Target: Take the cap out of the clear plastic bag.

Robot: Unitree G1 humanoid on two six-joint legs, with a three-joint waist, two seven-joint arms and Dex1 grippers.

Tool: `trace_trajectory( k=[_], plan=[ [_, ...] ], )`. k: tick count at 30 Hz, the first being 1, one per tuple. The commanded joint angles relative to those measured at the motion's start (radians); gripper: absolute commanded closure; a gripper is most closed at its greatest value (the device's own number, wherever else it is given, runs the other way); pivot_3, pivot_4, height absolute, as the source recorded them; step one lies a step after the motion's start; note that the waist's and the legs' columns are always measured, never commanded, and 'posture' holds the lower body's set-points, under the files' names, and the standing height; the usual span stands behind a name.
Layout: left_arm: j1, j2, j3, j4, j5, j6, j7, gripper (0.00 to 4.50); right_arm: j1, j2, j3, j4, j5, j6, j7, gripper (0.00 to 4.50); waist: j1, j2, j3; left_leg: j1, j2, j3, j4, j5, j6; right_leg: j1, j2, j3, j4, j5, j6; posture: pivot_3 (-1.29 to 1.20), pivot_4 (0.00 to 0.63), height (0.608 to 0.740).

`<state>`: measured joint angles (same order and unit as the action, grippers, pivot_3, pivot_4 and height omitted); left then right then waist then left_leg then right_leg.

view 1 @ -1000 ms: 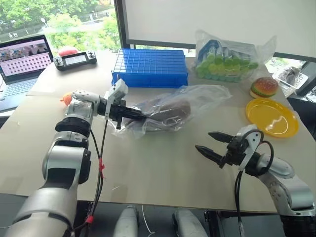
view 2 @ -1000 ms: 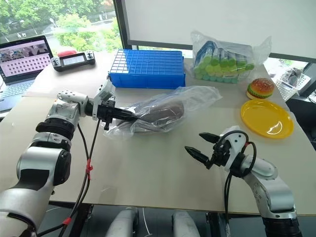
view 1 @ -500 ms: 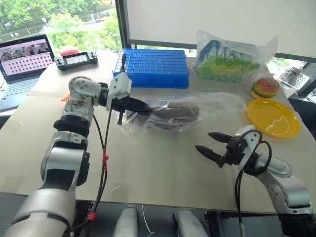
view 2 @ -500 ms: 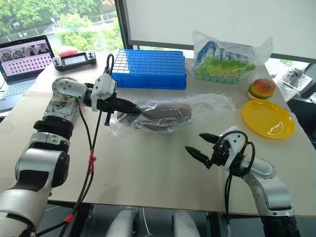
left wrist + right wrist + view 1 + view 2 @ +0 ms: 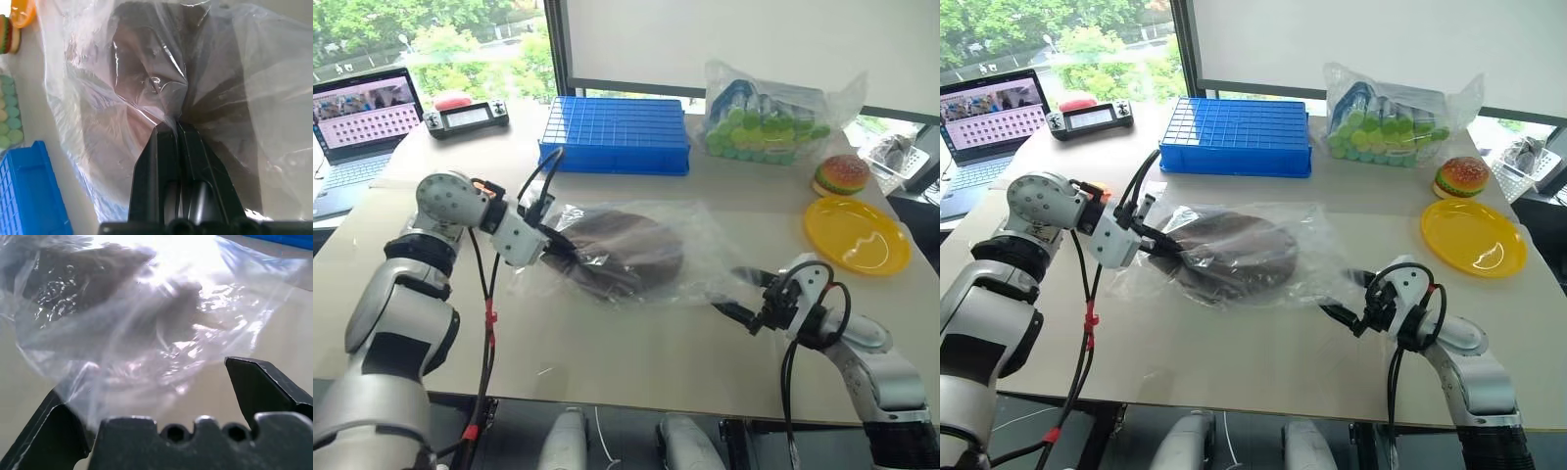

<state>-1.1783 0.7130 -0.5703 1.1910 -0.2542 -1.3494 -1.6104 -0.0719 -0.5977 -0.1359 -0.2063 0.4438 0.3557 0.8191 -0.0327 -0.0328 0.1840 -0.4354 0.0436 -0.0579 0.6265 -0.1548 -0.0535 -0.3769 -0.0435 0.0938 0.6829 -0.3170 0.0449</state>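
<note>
Rolling your left gripper (image 5: 168,128) flattened the bag (image 5: 705,235) – cap (image 5: 626,250) now faces up, fingers pinched on plastic; right gripper (image 5: 744,299), jaws apart, reaches its corner.

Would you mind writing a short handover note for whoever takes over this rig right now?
Left gripper: shut on the clear plastic bag, pinching a gather of film at the bag's left end.
Right gripper: open, at the bag's right end, with loose film lying between its fingers; nothing gripped.
The cap: inside the bag, lying flat on the table in front of the blue crate.
Done: one end of the bag secured.
Left: close the right gripper on the bag or reach the cap, then draw the cap out.
</note>
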Motion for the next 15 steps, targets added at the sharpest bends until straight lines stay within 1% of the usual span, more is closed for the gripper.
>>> trace_trajectory(
  k=[1, 3, 5, 7, 9, 10, 11, 13, 14, 15],
  plan=[
    [-0.009, 0.007, -0.054, 0.019, -0.005, -0.089, -0.004, 4.48, 0.004, -0.007, -0.029, -0.017, 0.000, -0.029, -0.004, 0.00, 0.001, 0.000, 0.000, 0.000, 0.000, 0.000, 0.000, 0.000, 0.000, 0.000, 0.000, 0.000, 0.000, 0.000, 0.000, 0.00, 0.150, 0.729],
    [-0.004, 0.000, -0.058, 0.043, 0.013, -0.096, -0.004, 4.48, 0.010, -0.005, -0.032, -0.025, 0.001, -0.028, -0.009, 0.00, -0.001, 0.000, 0.000, 0.000, 0.000, 0.000, 0.000, 0.000, 0.000, 0.000, 0.000, 0.000, 0.000, 0.000, 0.000, 0.00, 0.150, 0.729],
    [-0.004, -0.013, -0.038, 0.067, 0.026, -0.064, -0.004, 4.48, 0.018, -0.005, -0.036, -0.033, 0.002, -0.026, -0.014, 0.00, -0.003, 0.000, 0.000, 0.000, 0.000, 0.000, 0.000, 0.000, 0.000, 0.000, 0.000, 0.000, 0.000, 0.000, 0.000, 0.00, 0.150, 0.729],
    [-0.008, -0.022, -0.022, 0.080, 0.035, -0.023, -0.004, 3.87, 0.023, -0.007, -0.037, -0.039, 0.004, -0.025, -0.018, 0.00, -0.004, 0.000, 0.000, 0.000, 0.000, 0.000, 0.000, 0.000, 0.000, 0.000, 0.000, 0.000, 0.000, 0.000, 0.000, 0.00, 0.150, 0.729],
    [-0.009, -0.023, -0.019, 0.085, 0.045, -0.009, -0.004, 3.36, 0.027, -0.011, -0.040, -0.042, 0.006, -0.024, -0.018, 0.00, -0.006, 0.000, 0.000, 0.000, 0.000, 0.000, 0.000, 0.000, 0.000, 0.000, 0.000, 0.000, 0.000, 0.000, 0.000, 0.00, 0.150, 0.729],
    [-0.008, -0.024, -0.011, 0.086, 0.050, -0.007, -0.004, 2.85, 0.027, -0.013, -0.041, -0.043, 0.008, -0.022, -0.018, 0.00, -0.007, 0.000, 0.000, 0.000, 0.000, 0.000, 0.000, 0.000, 0.000, 0.000, 0.000, 0.000, 0.000, 0.000, 0.000, 0.00, 0.150, 0.729],
    [-0.007, -0.024, -0.004, 0.087, 0.055, -0.005, -0.004, 2.56, 0.027, -0.014, -0.043, -0.044, 0.009, -0.021, -0.018, 0.00, -0.008, 0.000, 0.000, 0.000, 0.000, 0.000, 0.000, 0.000, 0.000, 0.000, 0.000, 0.000, 0.000, 0.000, 0.000, 0.00, 0.150, 0.729],
    [-0.006, -0.027, 0.016, 0.091, 0.065, 0.020, -0.004, 1.76, 0.025, -0.016, -0.043, -0.043, 0.009, -0.019, -0.016, 0.00, -0.008, 0.000, 0.000, 0.000, 0.000, 0.000, 0.000, 0.000, 0.000, 0.000, 0.000, 0.000, 0.000, 0.000, 0.000, 0.00, 0.150, 0.729],
    [-0.008, -0.029, 0.033, 0.096, 0.070, 0.062, -0.004, 1.45, 0.021, -0.019, -0.041, -0.040, 0.007, -0.018, -0.014, 0.00, -0.009, 0.000, 0.000, 0.000, 0.000, 0.000, 0.000, 0.000, 0.000, 0.000, 0.000, 0.000, 0.000, 0.000, 0.000, 0.00, 0.150, 0.729],
    [-0.018, -0.034, 0.061, 0.105, 0.069, 0.156, -0.004, 0.98, 0.016, -0.022, -0.038, -0.035, 0.006, -0.017, -0.009, 0.00, -0.009, 0.000, 0.000, 0.000, 0.000, 0.000, 0.000, 0.000, 0.000, 0.000, 0.000, 0.000, 0.000, 0.000, 0.000, 0.00, 0.150, 0.729]
  ],
)
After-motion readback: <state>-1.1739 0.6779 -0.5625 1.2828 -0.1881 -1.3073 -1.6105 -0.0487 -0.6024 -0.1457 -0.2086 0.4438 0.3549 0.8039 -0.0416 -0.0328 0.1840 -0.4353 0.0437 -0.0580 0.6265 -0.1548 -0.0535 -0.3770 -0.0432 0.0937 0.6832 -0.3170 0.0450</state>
